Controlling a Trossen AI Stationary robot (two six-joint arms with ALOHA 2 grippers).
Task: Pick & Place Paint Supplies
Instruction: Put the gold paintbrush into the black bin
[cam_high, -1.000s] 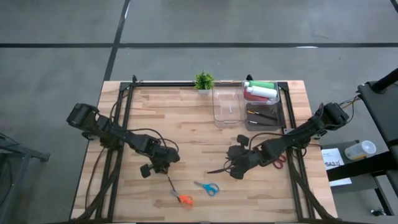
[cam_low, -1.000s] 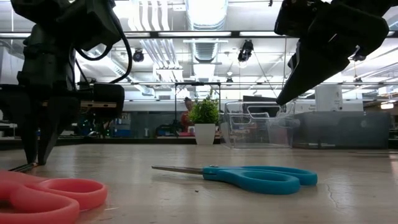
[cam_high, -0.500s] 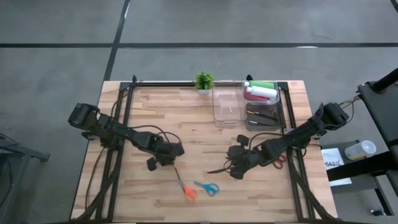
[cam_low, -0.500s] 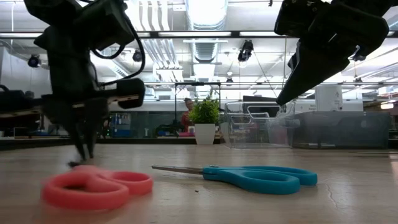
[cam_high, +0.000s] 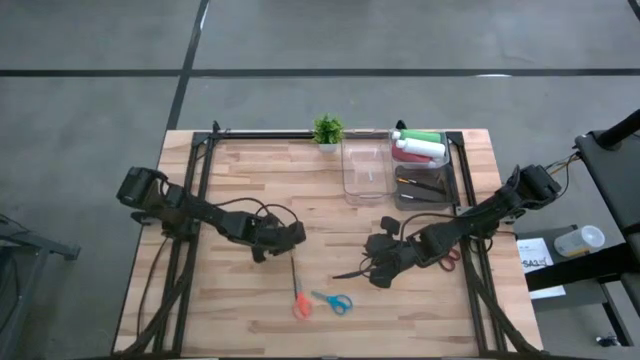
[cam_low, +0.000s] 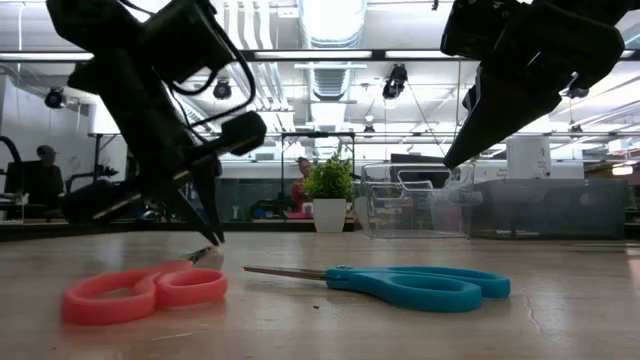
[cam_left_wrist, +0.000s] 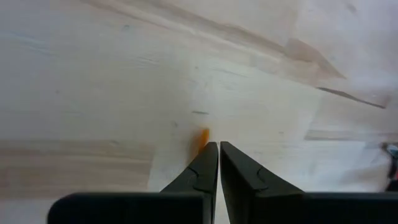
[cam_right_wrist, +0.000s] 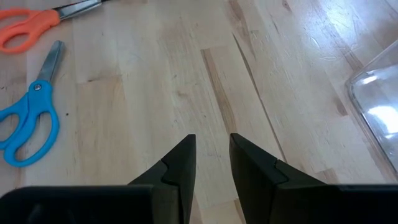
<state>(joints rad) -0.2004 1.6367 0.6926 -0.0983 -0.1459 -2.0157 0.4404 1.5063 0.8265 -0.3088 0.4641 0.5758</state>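
Left gripper (cam_high: 291, 246) mid-table, fingers together, pinching the blade tip of the orange scissors (cam_high: 299, 302), handles lying toward the near edge. Blue scissors (cam_high: 334, 301) just beside them. Right gripper (cam_high: 368, 251) hovers right of centre, fingers slightly apart, holding nothing. Squeeze bottles (cam_high: 418, 146) and brushes (cam_high: 420, 185) sit in the grey bin (cam_high: 455, 170) at the far right corner.
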